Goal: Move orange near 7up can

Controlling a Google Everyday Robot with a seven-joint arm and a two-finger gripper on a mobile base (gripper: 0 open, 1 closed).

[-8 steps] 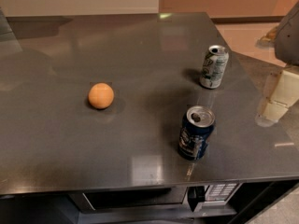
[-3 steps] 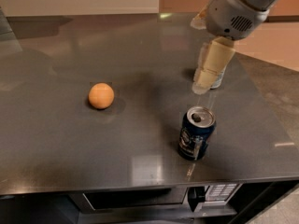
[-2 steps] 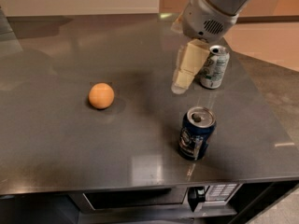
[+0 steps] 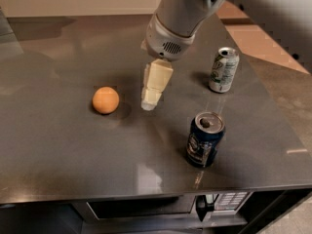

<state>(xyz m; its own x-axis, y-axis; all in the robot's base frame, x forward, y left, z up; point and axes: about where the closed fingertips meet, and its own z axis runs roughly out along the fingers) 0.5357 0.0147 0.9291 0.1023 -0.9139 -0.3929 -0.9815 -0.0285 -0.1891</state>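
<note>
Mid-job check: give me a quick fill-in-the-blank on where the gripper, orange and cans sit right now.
In the picture, the cream gripper hovers just ____ of the small round pale orange. The silver-white, green-marked 7up can stands ____. The dark grey table holds ____ drink cans.
Missing: right; upright; two.

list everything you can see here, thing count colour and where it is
orange: one, pale orange, on the table left of centre
7up can: one, silver-white with green, upright, right rear of the table
dark blue can: one, dark blue with silver top, upright, right of centre near the front edge
table: one, glossy dark grey, fills most of the view
appliance: one, dark, under the table's front edge
arm: one, light grey, enters from the top edge
end effector: one, cream, pointing down just right of the orange, apart from it
</note>
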